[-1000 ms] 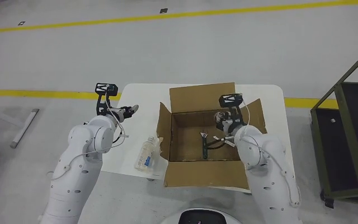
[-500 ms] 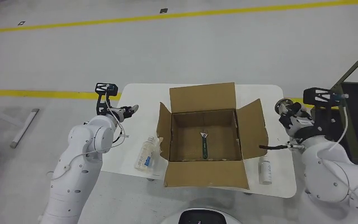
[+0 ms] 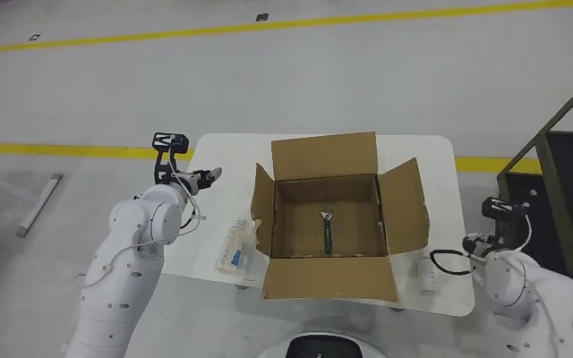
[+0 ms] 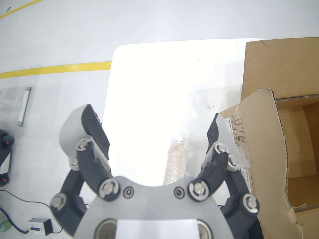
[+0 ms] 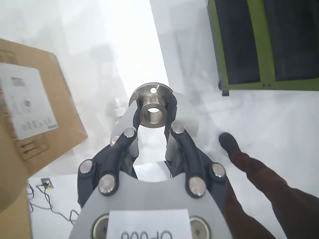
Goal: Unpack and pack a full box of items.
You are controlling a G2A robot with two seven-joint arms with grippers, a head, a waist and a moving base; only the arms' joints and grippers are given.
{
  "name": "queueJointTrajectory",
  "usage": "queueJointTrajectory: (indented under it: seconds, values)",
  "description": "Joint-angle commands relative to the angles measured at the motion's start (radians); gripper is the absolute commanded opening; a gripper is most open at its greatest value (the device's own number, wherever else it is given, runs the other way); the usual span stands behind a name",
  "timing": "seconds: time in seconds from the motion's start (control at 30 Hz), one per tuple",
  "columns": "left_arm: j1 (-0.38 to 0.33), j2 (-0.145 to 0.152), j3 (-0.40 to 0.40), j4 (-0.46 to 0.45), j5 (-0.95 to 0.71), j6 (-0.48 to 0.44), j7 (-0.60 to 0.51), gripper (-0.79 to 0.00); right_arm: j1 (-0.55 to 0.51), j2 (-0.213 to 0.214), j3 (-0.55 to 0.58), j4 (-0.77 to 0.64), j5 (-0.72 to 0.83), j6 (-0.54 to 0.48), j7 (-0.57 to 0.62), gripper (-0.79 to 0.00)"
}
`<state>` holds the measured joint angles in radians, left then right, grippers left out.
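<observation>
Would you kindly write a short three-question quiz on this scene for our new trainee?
1. True or false: the left tool is open and holds nothing.
2. What lies inside the cardboard box? A) a hammer; B) a wrench; C) a mug.
3. Which tool is shut on the flanged metal part?

Key: 1 true. 2 B. 3 the right tool.
</observation>
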<state>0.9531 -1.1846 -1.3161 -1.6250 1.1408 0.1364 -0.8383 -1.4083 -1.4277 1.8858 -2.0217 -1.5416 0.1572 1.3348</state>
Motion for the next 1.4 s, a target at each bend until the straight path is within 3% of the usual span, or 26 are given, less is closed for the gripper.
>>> queueJointTrajectory:
  seconds: [0.0, 0.33, 0.77, 0.93, 1.0, 1.23, 1.37]
  values:
    - [0.000, 0.000, 0.000, 0.000, 0.000, 0.000, 0.000, 0.000, 0.004, 0.001, -0.020, 0.059, -0.029, 0.001, 0.013, -0.785]
    - [0.000, 0.000, 0.000, 0.000, 0.000, 0.000, 0.000, 0.000, 0.043, 0.005, -0.067, 0.197, -0.064, -0.010, 0.090, -0.785]
    - [0.000, 0.000, 0.000, 0.000, 0.000, 0.000, 0.000, 0.000, 0.066, 0.010, -0.107, 0.298, -0.104, -0.024, 0.092, -0.785]
    - [0.000, 0.000, 0.000, 0.000, 0.000, 0.000, 0.000, 0.000, 0.072, 0.009, -0.122, 0.306, -0.105, -0.016, 0.095, -0.585]
    - [0.000, 0.000, 0.000, 0.000, 0.000, 0.000, 0.000, 0.000, 0.073, 0.010, -0.129, 0.305, -0.110, -0.017, 0.100, -0.471]
    - [0.000, 0.000, 0.000, 0.000, 0.000, 0.000, 0.000, 0.000, 0.076, 0.011, -0.134, 0.286, -0.116, -0.016, 0.111, -0.459]
    - [0.000, 0.000, 0.000, 0.000, 0.000, 0.000, 0.000, 0.000, 0.069, 0.013, -0.103, 0.159, -0.085, -0.004, 0.119, -0.496]
